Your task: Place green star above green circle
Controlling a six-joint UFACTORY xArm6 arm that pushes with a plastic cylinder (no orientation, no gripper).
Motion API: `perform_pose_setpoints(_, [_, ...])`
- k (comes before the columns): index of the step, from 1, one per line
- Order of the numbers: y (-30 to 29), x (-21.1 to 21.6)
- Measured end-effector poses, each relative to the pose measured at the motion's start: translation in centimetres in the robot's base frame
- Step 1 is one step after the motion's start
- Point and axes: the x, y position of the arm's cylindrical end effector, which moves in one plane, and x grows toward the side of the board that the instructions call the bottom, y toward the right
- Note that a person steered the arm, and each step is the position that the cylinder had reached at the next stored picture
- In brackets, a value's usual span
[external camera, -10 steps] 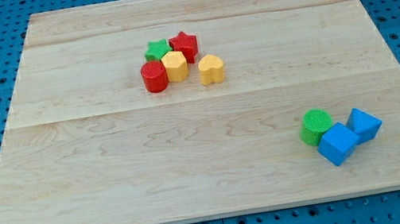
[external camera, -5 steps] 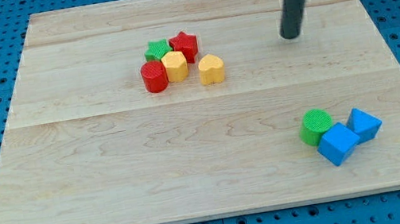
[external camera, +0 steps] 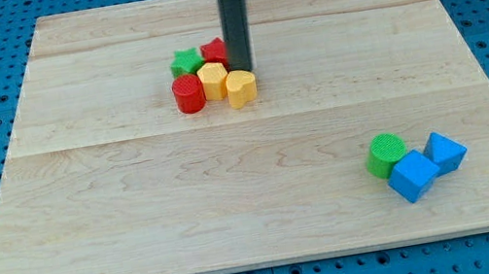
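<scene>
The green star [external camera: 185, 63] sits at the upper left of a tight cluster near the board's top middle. With it are a red star [external camera: 214, 51], a yellow hexagon [external camera: 213, 80], a red cylinder [external camera: 188, 95] and a yellow heart [external camera: 241, 87]. My tip [external camera: 243, 68] stands against the cluster's right side, touching the red star and the yellow heart. The green circle [external camera: 386, 154] lies far off at the view's lower right.
Two blue blocks [external camera: 414, 175] [external camera: 445, 151] lie against the green circle's right side. The wooden board [external camera: 140, 222] rests on a blue pegboard.
My tip swept from the view's right edge up and leftward to the cluster. It pushed the yellow heart left against the yellow hexagon and nudged the red star and green star slightly left.
</scene>
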Motion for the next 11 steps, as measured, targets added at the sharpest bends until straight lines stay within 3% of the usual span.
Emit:
perform_pose_setpoints(3, [-7.6,0.5])
perform_pose_setpoints(5, [-9.1,-6.6])
perform_pose_setpoints(6, [-16.9,-7.7])
perform_pose_setpoints(7, [-12.4,-10.0])
perform_pose_setpoints(8, [-10.8,-10.8])
perform_pose_setpoints(9, [-11.7,-14.6])
perform_pose_setpoints(10, [-6.0,-11.5])
perform_pose_setpoints(11, [-5.2,-9.6])
